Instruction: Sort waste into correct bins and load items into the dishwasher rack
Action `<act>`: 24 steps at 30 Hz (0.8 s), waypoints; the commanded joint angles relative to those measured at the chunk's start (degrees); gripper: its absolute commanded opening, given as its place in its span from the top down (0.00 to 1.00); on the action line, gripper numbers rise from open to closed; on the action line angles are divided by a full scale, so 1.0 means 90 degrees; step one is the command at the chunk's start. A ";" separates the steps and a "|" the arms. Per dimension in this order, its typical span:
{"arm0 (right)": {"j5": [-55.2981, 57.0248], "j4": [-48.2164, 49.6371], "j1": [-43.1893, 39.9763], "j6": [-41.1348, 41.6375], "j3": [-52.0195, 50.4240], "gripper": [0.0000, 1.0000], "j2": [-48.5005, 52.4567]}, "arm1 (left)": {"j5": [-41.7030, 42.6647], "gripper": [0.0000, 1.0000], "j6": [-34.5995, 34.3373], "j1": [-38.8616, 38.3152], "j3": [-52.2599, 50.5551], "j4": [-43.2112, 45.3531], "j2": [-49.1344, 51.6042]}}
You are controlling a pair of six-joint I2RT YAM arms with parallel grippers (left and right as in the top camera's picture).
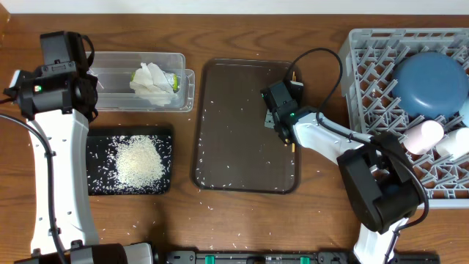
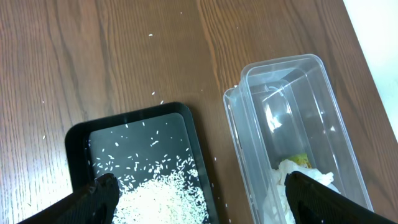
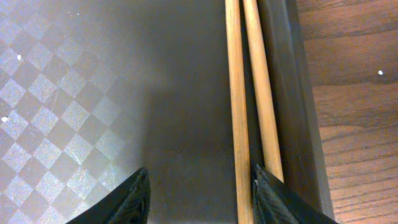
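Your right wrist view shows the two slim wooden chopsticks [image 3: 235, 93], side by side along the right wall of the checker-textured brown tray [image 3: 74, 93]. The right gripper [image 3: 202, 199] has its jaws apart over them, not pinching.

Only the overhead view shows the grey lattice rack [image 1: 366, 66] at far right, holding one dark-blue dish [image 1: 429, 81], one pink cup [image 1: 423, 136] and one white cup [image 1: 456, 143].

The left gripper [image 2: 205, 196] has its jaws spread wide, above the rice [image 2: 161, 199] on the black tray [image 2: 74, 149] and the clear tub [image 2: 298, 93] with the crumpled tissue [image 2: 298, 174].
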 commanded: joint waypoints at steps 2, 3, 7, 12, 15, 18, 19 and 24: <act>-0.0100 -0.0063 -0.0002 0.0240 -0.0007 0.55 0.0240 | -0.0151 0.12 0.0058 0.0022 -0.0002 -0.0019 0.0034; -0.0100 -0.0063 -0.0002 0.0238 -0.0007 0.57 0.0240 | -0.0151 0.12 0.0058 0.0022 -0.0002 -0.0019 0.0034; -0.0100 -0.0066 -0.0002 0.0238 -0.0007 0.68 0.0240 | -0.0151 0.12 0.0058 0.0019 -0.0002 -0.0019 0.0034; -0.0100 -0.0063 -0.0002 0.0238 -0.0005 0.76 0.0240 | -0.0151 0.12 0.0058 0.0019 -0.0002 -0.0019 0.0032; -0.0097 -0.0063 -0.0002 0.0238 -0.0005 0.79 0.0240 | -0.0151 0.12 0.0058 0.0019 -0.0002 -0.0019 0.0034; -0.0097 -0.0063 -0.0015 0.0238 -0.0005 0.83 0.0240 | -0.0151 0.12 0.0058 0.0022 -0.0002 -0.0019 0.0034; -0.0100 -0.0063 -0.0015 0.0238 -0.0005 0.84 0.0240 | -0.0151 0.12 0.0058 0.0022 -0.0002 -0.0019 0.0034; -0.0100 -0.0061 -0.0015 0.0238 0.0000 0.91 0.0240 | -0.0151 0.12 0.0058 0.0022 -0.0002 -0.0017 0.0034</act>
